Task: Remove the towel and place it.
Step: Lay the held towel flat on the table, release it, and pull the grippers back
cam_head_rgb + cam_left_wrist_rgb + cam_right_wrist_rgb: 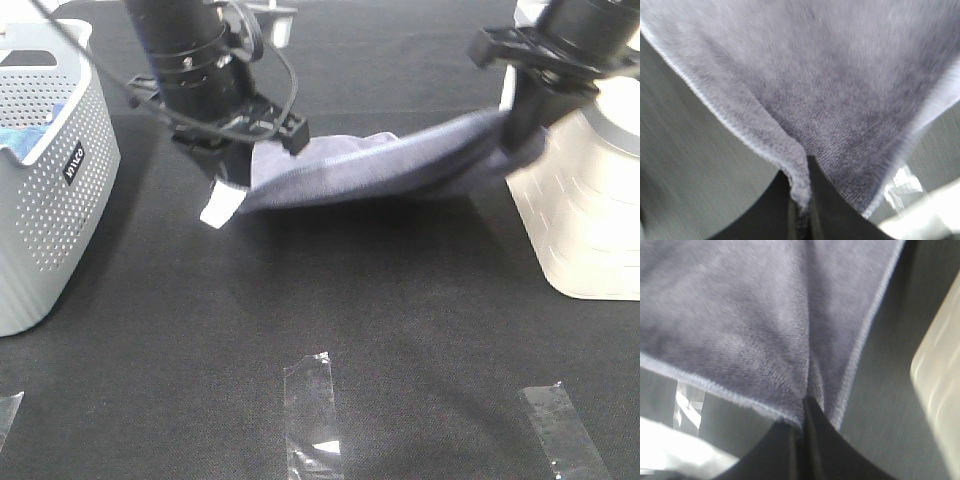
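The slate-grey towel hangs stretched in the air above the black table, sagging slightly in the middle. My left gripper is shut on its left end. My right gripper is shut on its right end. In the left wrist view the towel fills the frame, its hemmed corner pinched between the dark fingers. The right wrist view shows the towel likewise pinched at a corner by the fingers.
A grey perforated basket with a blue cloth inside stands at the left. A white basket stands at the right, close to the right gripper. Clear tape strips lie on the black tabletop at the front.
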### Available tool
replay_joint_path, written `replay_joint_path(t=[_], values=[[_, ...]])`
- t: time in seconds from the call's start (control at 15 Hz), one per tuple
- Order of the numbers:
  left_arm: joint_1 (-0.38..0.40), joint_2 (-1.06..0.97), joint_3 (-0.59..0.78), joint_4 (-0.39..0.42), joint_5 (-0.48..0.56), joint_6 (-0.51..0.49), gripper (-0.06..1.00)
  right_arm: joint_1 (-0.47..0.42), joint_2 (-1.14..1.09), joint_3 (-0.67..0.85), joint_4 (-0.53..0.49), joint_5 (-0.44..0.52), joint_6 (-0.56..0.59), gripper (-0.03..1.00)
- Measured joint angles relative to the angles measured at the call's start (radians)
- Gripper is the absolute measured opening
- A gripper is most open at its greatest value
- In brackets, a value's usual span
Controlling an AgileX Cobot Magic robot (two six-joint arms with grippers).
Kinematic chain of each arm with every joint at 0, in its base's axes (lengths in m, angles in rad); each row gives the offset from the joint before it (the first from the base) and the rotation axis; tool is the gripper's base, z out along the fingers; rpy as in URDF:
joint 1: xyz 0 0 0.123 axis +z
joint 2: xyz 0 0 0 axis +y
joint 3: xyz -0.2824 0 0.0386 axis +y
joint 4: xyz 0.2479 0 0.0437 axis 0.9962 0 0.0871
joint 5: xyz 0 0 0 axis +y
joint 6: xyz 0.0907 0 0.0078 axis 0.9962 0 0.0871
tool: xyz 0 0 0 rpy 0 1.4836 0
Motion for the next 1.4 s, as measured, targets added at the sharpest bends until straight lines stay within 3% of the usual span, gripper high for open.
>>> replay_joint_path(t=[0.53, 0.8, 1.0, 1.4], values=[[-0.185, -0.224, 0.297, -0.012, -0.004, -0.092, 0.0, 0.0, -0.316, 0.352, 0.016, 0.0, 0.03, 0.0], [-0.277, -0.261, 0.416, -0.099, -0.013, -0.103, 0.0, 0.0, -0.433, 0.516, 0.031, 0.003, 0.033, 0.0], [-0.352, -0.294, 0.535, -0.128, -0.031, -0.145, 0.0, 0.001, -0.487, 0.601, 0.097, 0.004, 0.032, 0.0], [-0.395, -0.375, 0.676, -0.247, -0.072, -0.204, 0.0, 0.002, -0.547, 0.744, 0.136, 0.004, 0.031, 0.0]])
